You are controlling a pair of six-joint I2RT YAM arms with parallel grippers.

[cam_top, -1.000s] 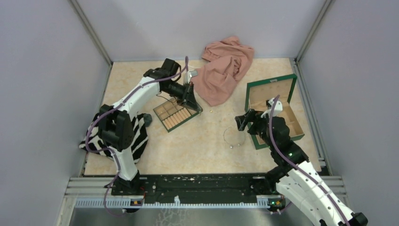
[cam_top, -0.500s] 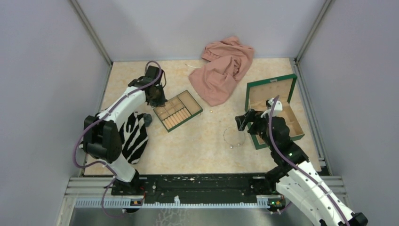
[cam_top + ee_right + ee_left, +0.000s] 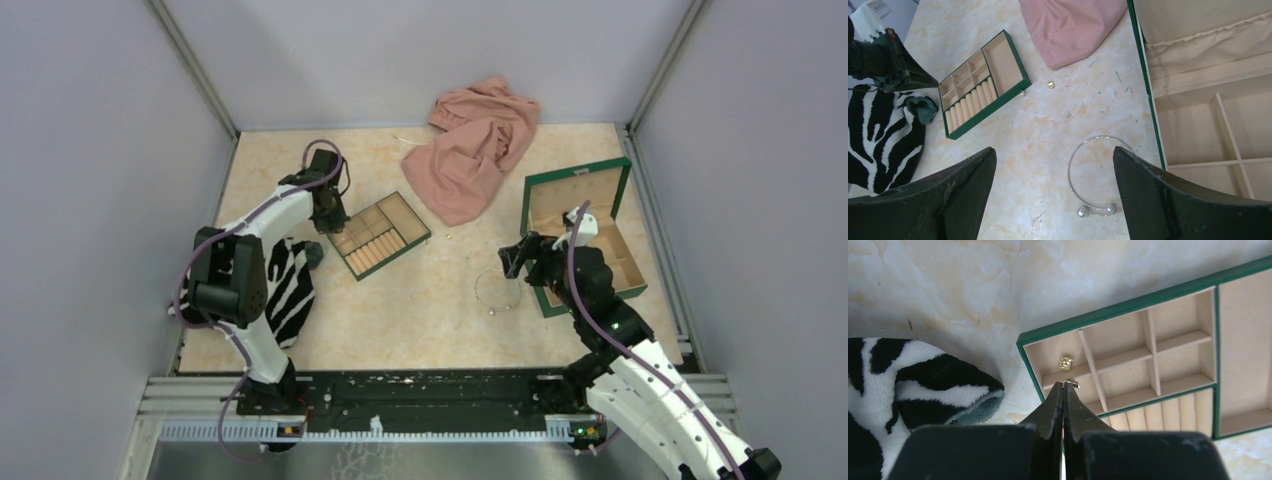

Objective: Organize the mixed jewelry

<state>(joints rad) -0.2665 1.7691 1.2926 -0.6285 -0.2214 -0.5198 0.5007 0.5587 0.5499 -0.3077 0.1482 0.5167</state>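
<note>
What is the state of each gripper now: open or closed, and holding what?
Left gripper: closed, pinching a tiny gold piece at its tips.
Right gripper: open, holding nothing, above the silvery loop.

No text, label or number is readable anywhere.

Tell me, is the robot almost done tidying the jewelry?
Not yet. Done: one gold bead sits in the slotted tray. In hand: the shut left tool pinches another gold bit over it. Left: the silvery necklace under the open right tool, and a gold speck on the table.
</note>
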